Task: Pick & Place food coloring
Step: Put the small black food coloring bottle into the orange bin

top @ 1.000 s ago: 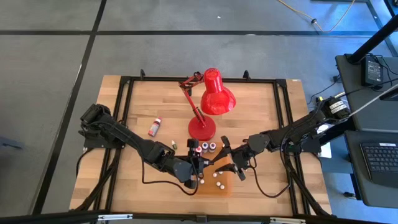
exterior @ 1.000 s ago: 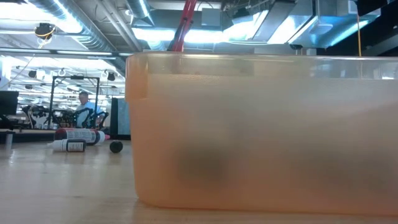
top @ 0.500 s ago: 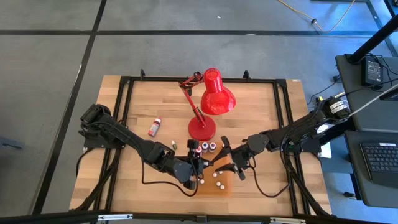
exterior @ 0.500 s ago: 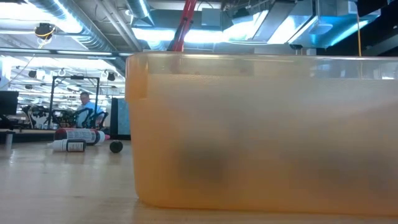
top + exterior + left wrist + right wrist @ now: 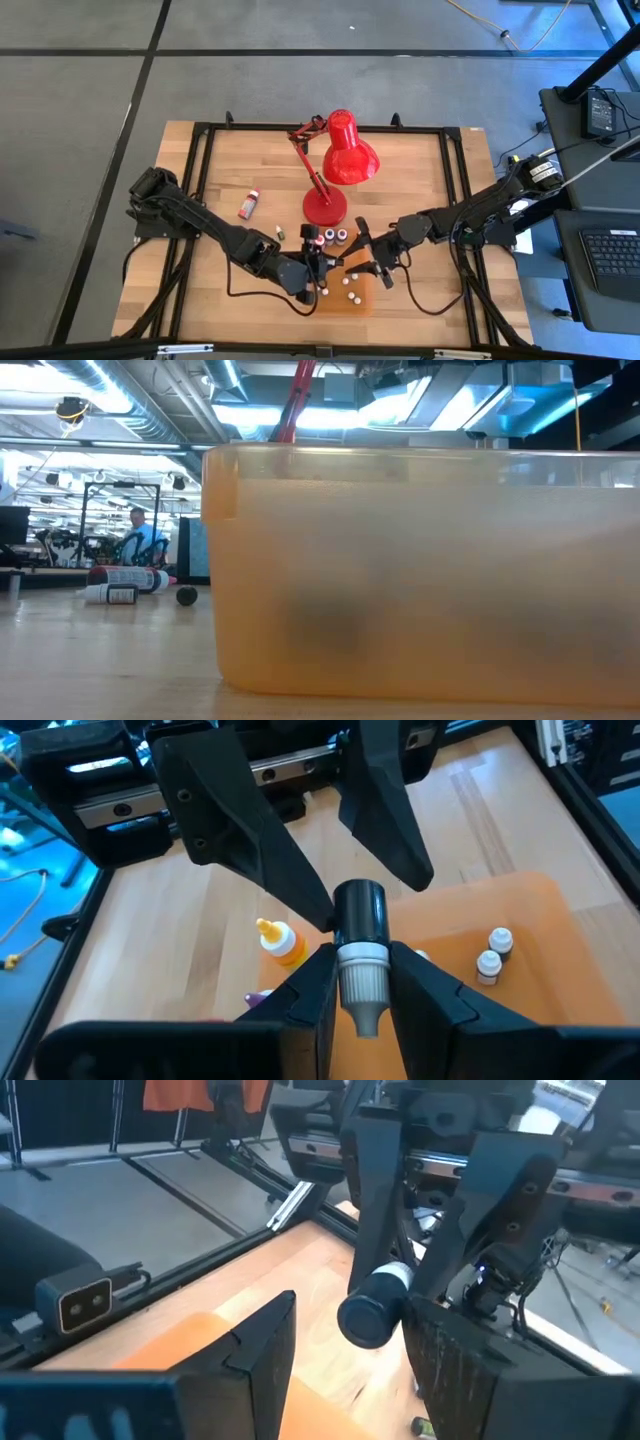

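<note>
My left gripper (image 5: 320, 272) is shut on one food coloring bottle (image 5: 360, 920), which has a dark body and a white pointed cap, above the orange tray (image 5: 365, 302). My right gripper (image 5: 352, 258) faces it from the table's right and is open. Its fingers stand on either side of the bottle's dark bottom end (image 5: 370, 1318); I cannot tell whether they touch it. Several white-capped bottles (image 5: 492, 955) stand in the tray. An orange bottle (image 5: 280, 942) lies by the tray's edge. My left gripper pinches the bottle at its white cap collar (image 5: 362, 958) between its two fingers (image 5: 312, 992). The fingers come slanting down from the table's left. The bottle lies along them, with its cap tip toward my wrist and its dark body pointing at my right gripper. It is lifted clear.
A red desk lamp (image 5: 335, 165) stands behind the grippers, with three small bottles (image 5: 335, 236) by its base. A larger red-and-white bottle (image 5: 248, 204) lies to the left. The tray's wall (image 5: 420, 570) fills the low view. A black frame rims the table.
</note>
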